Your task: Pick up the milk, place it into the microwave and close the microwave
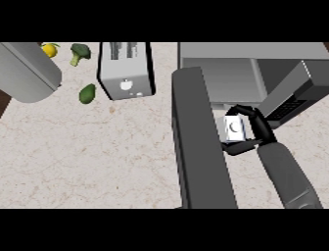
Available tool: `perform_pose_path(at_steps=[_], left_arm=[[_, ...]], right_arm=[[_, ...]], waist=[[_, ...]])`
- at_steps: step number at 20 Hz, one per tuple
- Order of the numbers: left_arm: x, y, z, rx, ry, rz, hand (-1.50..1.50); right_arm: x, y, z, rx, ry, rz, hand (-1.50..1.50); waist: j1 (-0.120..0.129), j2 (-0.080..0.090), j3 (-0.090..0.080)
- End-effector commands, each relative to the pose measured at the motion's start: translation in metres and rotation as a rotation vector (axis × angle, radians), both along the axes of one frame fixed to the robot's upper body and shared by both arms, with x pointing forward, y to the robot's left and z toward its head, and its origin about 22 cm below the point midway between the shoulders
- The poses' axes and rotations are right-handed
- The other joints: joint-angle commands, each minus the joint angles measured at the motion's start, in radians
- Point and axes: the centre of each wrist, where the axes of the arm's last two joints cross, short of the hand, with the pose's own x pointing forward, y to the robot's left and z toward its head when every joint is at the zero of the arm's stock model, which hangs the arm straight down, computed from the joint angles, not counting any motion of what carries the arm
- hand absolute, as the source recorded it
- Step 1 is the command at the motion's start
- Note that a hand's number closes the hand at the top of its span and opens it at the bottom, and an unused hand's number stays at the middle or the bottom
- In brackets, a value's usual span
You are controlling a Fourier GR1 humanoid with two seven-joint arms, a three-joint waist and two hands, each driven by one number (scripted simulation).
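Note:
The milk (234, 128) is a small white carton with a dark mark on its face. My right hand (255, 128) is shut on it, fingers curled round its far side and thumb on its near side, just in front of the microwave (225, 73) opening. The microwave's dark door (196, 137) stands swung open toward me, left of the carton. Its control panel side (297, 93) rises at the right of the hand. My left hand does not show.
A silver toaster (126, 71) stands left of the microwave. A large grey cylinder (19, 71) lies at the far left. Broccoli (79, 52), a lemon (50, 49) and a green avocado (87, 93) lie near it on the marble counter (88, 157).

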Motion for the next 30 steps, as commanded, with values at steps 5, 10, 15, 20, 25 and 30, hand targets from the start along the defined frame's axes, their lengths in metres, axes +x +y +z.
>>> perform_pose_path(at_steps=[5, 10, 15, 20, 25, 30], left_arm=[[0.002, 0.019, 0.001, 0.004, 0.010, 0.005, -1.50], [0.004, 0.012, -0.017, -0.009, 0.033, 0.000, -1.50], [0.012, 0.027, -0.015, 0.011, 0.028, -0.014, -1.50], [0.025, 0.034, -0.017, 0.005, 0.032, -0.047, -1.50], [0.036, 0.041, -0.029, 0.010, 0.032, -0.065, -1.50], [0.039, 0.049, -0.018, 0.020, 0.028, -0.072, -1.50]], right_arm=[[0.043, 0.027, 0.057, -0.003, -0.047, -0.069, 1.50], [0.060, 0.054, 0.071, -0.036, 0.020, -0.045, 1.50], [0.077, 0.035, 0.089, -0.099, -0.012, -0.138, 1.50], [0.088, 0.037, 0.104, -0.138, -0.006, -0.269, 1.50], [0.089, 0.044, 0.102, -0.126, 0.015, -0.443, 1.50], [0.095, 0.035, 0.116, -0.081, -0.039, -0.517, -1.50]], waist=[[-0.007, 0.000, -0.001], [0.004, 0.004, 0.000], [0.033, 0.018, 0.001], [0.059, 0.034, 0.002], [0.081, 0.051, 0.002], [0.099, 0.057, 0.005]])
